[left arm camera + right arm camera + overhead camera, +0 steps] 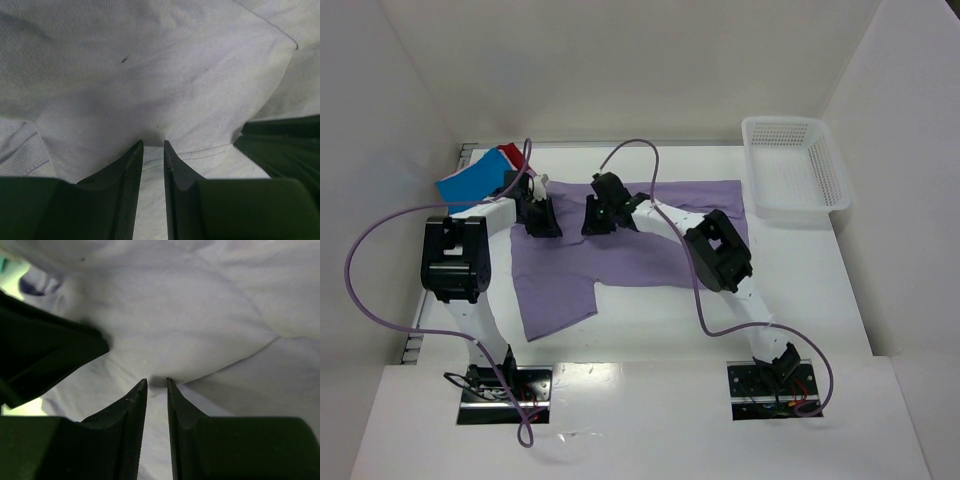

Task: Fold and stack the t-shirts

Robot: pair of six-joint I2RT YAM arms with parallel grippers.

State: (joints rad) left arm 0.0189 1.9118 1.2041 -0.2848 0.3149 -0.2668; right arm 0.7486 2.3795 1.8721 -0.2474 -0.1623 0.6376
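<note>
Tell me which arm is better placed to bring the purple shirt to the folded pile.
Left, probably. The left gripper pinches the purple shirt beside the blue-and-red folded pile; the right gripper is farther off.

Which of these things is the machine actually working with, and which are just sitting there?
In the job:
lavender t-shirt

Just lying about:
blue folded shirt
red folded shirt
white mesh basket

A large lavender t-shirt (630,260) lies spread and wrinkled across the middle of the white table (800,290), with a folded blue t-shirt (468,186) and red t-shirt (510,155) touching at the far-left corner.
</note>
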